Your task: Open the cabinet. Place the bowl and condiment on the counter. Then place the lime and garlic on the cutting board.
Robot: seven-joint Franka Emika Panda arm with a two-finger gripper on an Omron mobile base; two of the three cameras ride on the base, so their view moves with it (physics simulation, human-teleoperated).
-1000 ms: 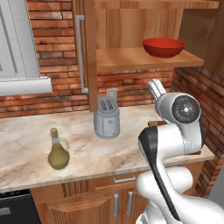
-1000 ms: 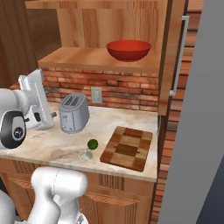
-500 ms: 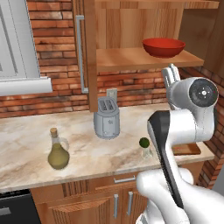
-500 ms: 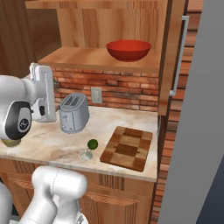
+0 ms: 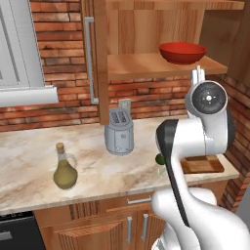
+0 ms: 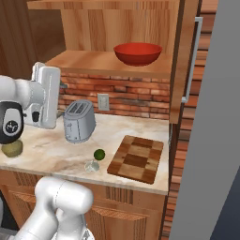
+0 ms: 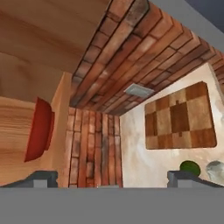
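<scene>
- My gripper (image 7: 111,177) stands wide open, holding nothing.
- Glossy red round bowl (image 5: 182,52) sits on the open brown wooden cabinet's (image 5: 146,29) shelf.
- Small dark green lime (image 6: 99,154) lies on the beige marble table (image 6: 47,152), near what seems the pale garlic bulb (image 6: 91,165).

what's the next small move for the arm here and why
Probably reach up toward the bowl. The cabinet already stands open, the condiment is on the counter, but the bowl still sits on the cabinet shelf. The gripper is open and empty, with the bowl off to one side in the hand view, so it needs lining up first.
</scene>
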